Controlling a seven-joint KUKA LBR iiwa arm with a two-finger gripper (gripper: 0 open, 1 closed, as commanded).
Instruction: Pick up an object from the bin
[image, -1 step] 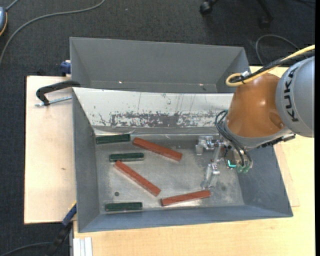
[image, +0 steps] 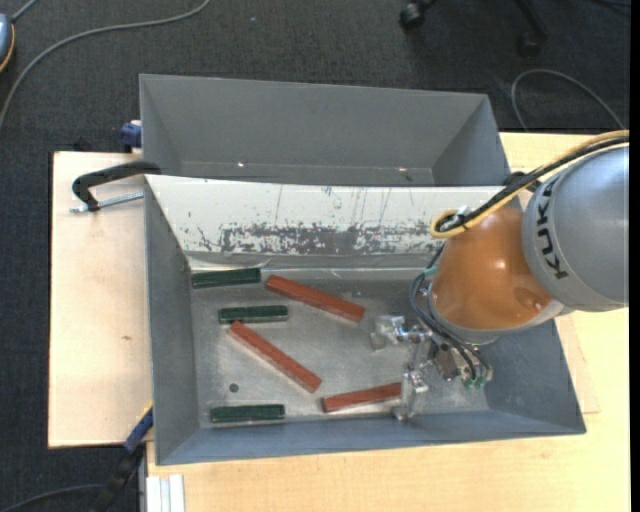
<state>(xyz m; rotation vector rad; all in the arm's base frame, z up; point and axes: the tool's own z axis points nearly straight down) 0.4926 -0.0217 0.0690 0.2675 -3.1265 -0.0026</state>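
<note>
Grey metal bin (image: 165, 350). Arm with orange wrist cover (image: 485, 285) reaches in at right. Three red-brown bars on bin floor: long bar (image: 275, 356) slanted at centre-left, back bar (image: 315, 298) near rear wall, front bar (image: 360, 400) by front wall. Three dark green bars (image: 253, 314) spaced down left side. Gripper (image: 398, 362) low at front right, fingers spread; front finger just beside right end of front bar.

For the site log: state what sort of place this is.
Probably a robotics lab's bin-picking cell: a KUKA arm reaches into a grey metal bin of red bars and green bars, dark carpet behind.
</note>
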